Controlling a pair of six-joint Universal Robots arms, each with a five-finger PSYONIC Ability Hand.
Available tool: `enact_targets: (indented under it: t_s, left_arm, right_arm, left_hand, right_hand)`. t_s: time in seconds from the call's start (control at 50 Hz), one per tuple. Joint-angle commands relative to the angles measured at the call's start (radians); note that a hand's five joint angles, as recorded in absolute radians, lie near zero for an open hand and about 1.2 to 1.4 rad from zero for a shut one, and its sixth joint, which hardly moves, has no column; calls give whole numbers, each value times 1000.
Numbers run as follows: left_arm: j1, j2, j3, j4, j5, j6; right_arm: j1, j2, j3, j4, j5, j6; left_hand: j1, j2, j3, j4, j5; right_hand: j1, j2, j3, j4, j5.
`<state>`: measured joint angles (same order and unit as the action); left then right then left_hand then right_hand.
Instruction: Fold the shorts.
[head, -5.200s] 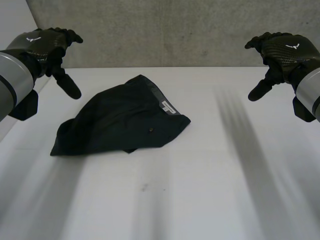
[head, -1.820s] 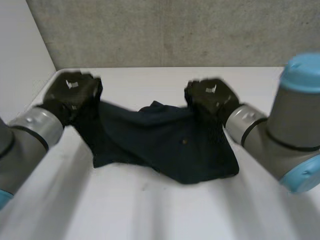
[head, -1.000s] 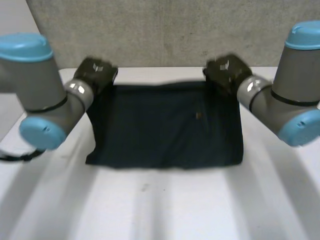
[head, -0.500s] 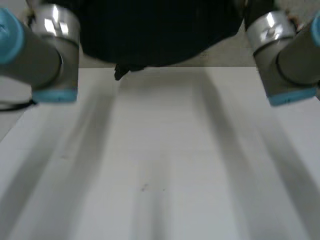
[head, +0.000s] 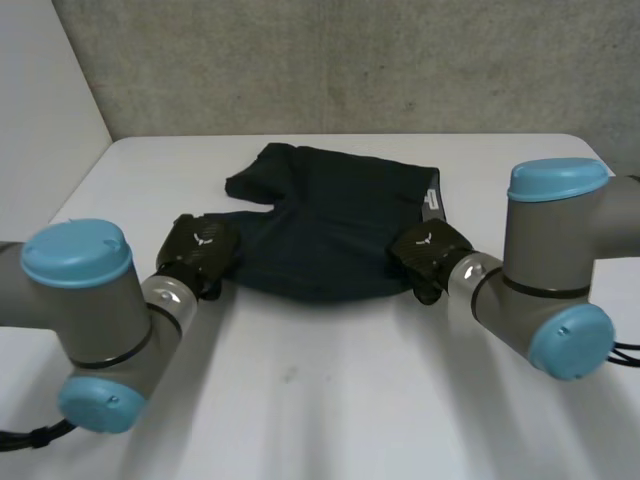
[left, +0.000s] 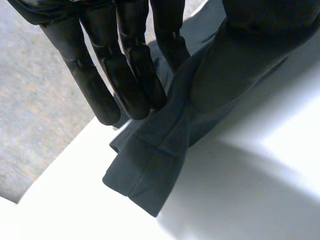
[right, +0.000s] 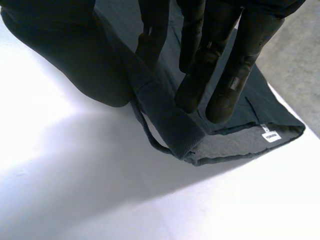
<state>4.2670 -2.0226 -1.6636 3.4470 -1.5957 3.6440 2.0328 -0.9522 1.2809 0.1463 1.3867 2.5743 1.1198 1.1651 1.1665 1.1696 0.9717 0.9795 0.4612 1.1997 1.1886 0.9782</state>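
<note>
Both shorts (head: 330, 220) ends between fingers (left: 125, 75), left hand (head: 200, 250), right hand (head: 428, 248)

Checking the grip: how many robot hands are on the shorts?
2. The left robot hand pinches the shorts at their near left edge; the right robot hand pinches the near right edge.

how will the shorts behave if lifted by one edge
Probably floppy: the shorts lie rumpled and sag in soft folds. Likely light, since the cloth looks thin at its edge. The ribbed waistband seems thicker, so it may give a firmer grip.
</note>
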Motion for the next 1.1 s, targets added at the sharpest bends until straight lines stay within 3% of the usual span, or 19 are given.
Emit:
enact_targets:
  t_s: [0.02,0.08,0.14,0.18,0.36,0.52,0.74,0.92,1.1]
  left_arm:
    - [-4,84,-25,-204,3,-4]
    - [-1,114,-44,-239,3,-13]
    - [7,156,-80,-246,3,-13]
    - [13,192,-103,-244,3,-13]
    - [74,295,-145,-235,29,-24]
    - [123,286,-194,-235,178,-61]
    - [209,220,-242,-129,203,-47]
    - [220,167,-249,-115,211,-42]
    - [212,111,-252,-91,215,19]
  right_arm:
    - [-6,-95,156,15,-29,3]
    - [-43,-106,218,9,-34,4]
    - [-92,-117,264,-5,-37,12]
    - [-126,-158,296,-25,-38,20]
    - [-207,-332,406,-114,-129,191]
    - [-232,-378,485,-128,-172,268]
    - [-218,-349,630,-373,-187,233]
    - [-218,-241,615,-401,-180,146]
    - [-218,-172,571,-438,-176,132]
  left_hand:
    - [-201,-247,-248,-251,-228]
    - [-243,-288,-289,-293,-269]
    - [-313,-358,-360,-363,-339]
    - [-468,-513,-514,-518,-494]
    - [-563,-608,-610,-613,-589]
    - [-554,-599,-601,-604,-580]
    - [-539,-585,-586,-589,-566]
    - [-519,-564,-565,-569,-545]
    - [-519,-564,-565,-569,-545]
  right_hand:
    - [417,935,197,208,244]
    - [415,933,195,206,242]
    - [-112,406,-332,-321,-285]
    - [-283,235,-504,-493,-457]
    - [-436,82,-657,-645,-610]
    - [-554,-35,-774,-763,-727]
    - [-439,79,-660,-649,-613]
    - [-354,164,-575,-564,-528]
    - [-99,419,-320,-309,-273]
